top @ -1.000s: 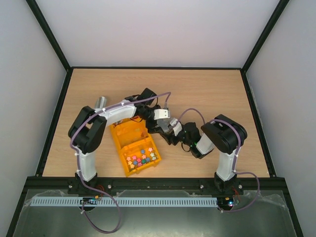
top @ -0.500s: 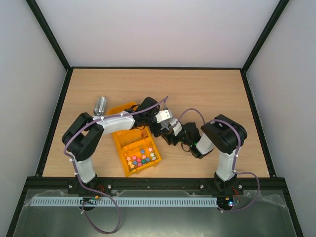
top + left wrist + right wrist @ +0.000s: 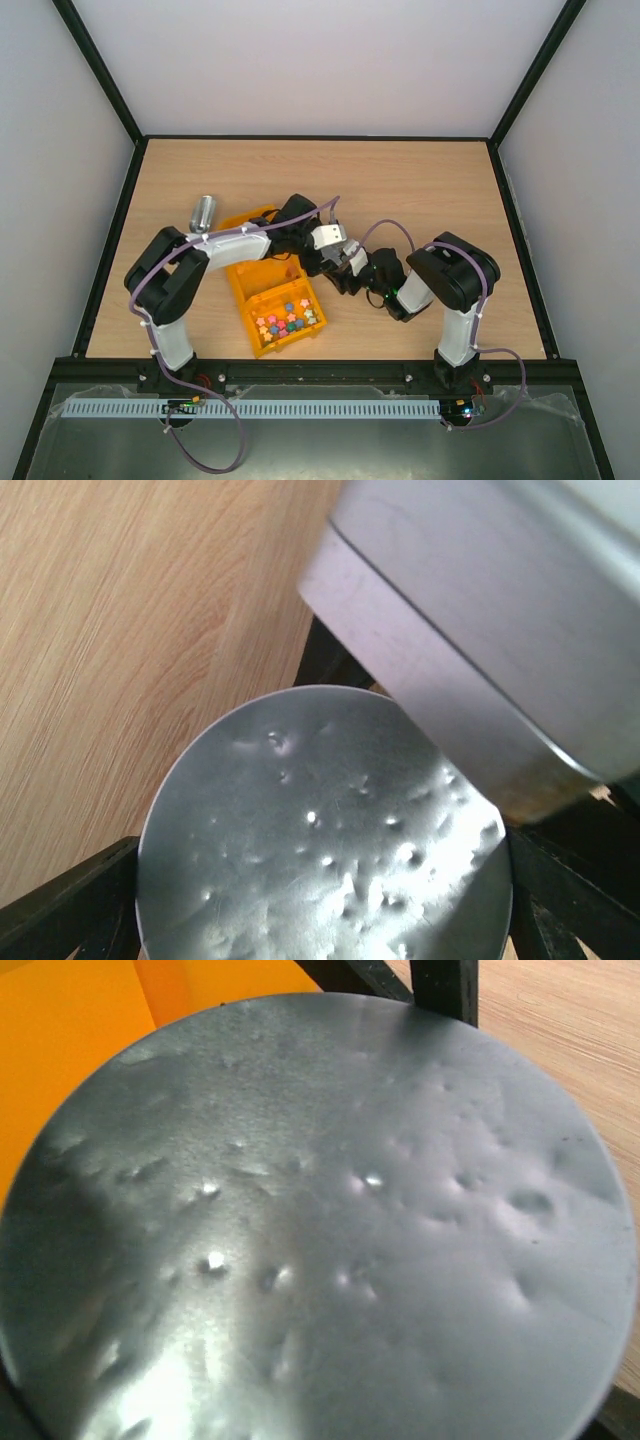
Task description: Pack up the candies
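The candies (image 3: 287, 320) are small coloured sweets lying in the front half of an open orange box (image 3: 254, 338). Right of the box lid, a silver metal can (image 3: 331, 238) hangs between both grippers. My right gripper (image 3: 352, 266) is shut on it, and its round dimpled face (image 3: 320, 1210) fills the right wrist view. My left gripper (image 3: 312, 250) reaches in from the left. Its fingers (image 3: 60, 905) flank the same dimpled disc (image 3: 320, 840), with the right gripper's pale housing (image 3: 480, 630) above. Contact there is hidden.
The box lid (image 3: 262, 262) lies open behind the box, partly under my left arm, and shows orange (image 3: 70, 1050) in the right wrist view. A metal cylinder (image 3: 203, 212) lies on the table left of the lid. Black frame rails border the table.
My left arm has swung its elbow down and to the left, uncovering the metal cylinder and the lid. Its gripper stays at the can. The right arm has not moved.
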`<control>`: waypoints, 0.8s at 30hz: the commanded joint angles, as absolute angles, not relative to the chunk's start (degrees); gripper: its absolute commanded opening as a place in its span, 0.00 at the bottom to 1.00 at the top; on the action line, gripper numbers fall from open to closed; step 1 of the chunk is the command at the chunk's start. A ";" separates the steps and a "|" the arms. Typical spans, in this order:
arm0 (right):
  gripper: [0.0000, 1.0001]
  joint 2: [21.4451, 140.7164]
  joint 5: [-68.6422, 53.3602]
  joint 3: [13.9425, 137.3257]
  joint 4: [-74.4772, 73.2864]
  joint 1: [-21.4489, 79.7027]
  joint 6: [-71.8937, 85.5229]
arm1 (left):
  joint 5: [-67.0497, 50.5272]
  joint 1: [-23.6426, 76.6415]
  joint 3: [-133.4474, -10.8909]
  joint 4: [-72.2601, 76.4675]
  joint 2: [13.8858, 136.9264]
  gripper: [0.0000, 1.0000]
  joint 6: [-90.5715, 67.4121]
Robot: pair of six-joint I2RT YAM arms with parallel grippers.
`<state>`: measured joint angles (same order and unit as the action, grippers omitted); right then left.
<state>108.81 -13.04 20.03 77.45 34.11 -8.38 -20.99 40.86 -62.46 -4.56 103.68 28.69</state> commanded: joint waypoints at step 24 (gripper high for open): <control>0.61 108.96 -13.88 19.90 78.24 34.28 -9.37 | -29.67 37.03 -62.79 -10.07 100.49 1.00 37.45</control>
